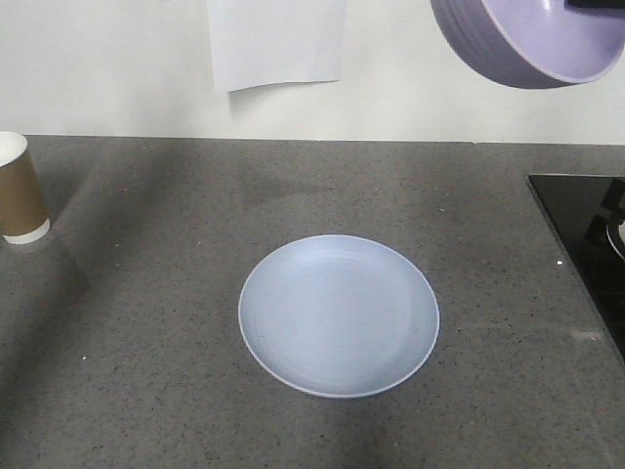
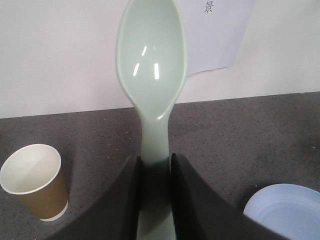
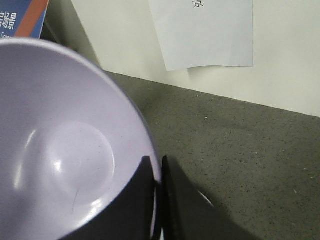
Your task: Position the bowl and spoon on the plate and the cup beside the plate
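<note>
Spoon (image 2: 151, 55) handle is clamped by L gripper (image 2: 156, 165); bowl (image 3: 65, 150) rim is pinched by R gripper (image 3: 160, 172), held in air.

Glossy plastic spoon (image 2: 151, 65), paper cup (image 2: 44, 199), matt plate (image 1: 339, 315)

On my left wrist feed, the white sheet of paper (image 2: 212, 37) on the wall carries one dark printed Chinese character, 景, right at the top edge of the frame. My right wrist feed shows a sheet of paper (image 3: 202, 32) too. There only the lower part of a character is visible, reading like 京, with the rest cut off by the frame edge. In the top left corner of that feed I see a blue and orange board (image 3: 22, 17) with white Chinese characters, the last two roughly 场景. Beneath them runs a line of tiny white Latin letters, too small for me to read.
</note>
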Available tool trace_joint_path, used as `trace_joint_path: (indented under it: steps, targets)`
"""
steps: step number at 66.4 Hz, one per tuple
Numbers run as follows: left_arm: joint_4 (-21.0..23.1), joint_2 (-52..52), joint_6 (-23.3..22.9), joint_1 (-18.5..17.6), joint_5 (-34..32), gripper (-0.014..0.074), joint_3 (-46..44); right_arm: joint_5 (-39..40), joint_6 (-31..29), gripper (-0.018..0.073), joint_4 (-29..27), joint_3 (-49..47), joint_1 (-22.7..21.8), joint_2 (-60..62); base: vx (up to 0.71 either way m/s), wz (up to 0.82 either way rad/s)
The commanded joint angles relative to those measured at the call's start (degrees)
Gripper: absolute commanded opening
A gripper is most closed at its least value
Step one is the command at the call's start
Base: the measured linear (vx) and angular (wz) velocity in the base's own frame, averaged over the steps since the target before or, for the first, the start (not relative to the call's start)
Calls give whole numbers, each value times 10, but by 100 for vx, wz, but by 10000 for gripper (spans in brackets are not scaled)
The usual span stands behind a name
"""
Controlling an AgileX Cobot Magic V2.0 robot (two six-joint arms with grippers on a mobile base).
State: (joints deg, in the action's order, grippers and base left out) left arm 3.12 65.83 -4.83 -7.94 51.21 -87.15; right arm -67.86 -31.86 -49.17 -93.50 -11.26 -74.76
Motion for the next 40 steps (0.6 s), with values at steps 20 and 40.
trace_joint_path:
  steps: [20, 40]
  targets:
    - [6, -11, 0, 0, -38, -6, -15, 24, -5, -10, -31, -17, -3, 15, 3, -1]
    - [6, -11, 0, 0, -38, -6, -15, 24, -5, -10, -31, -17, -3, 15, 2, -1]
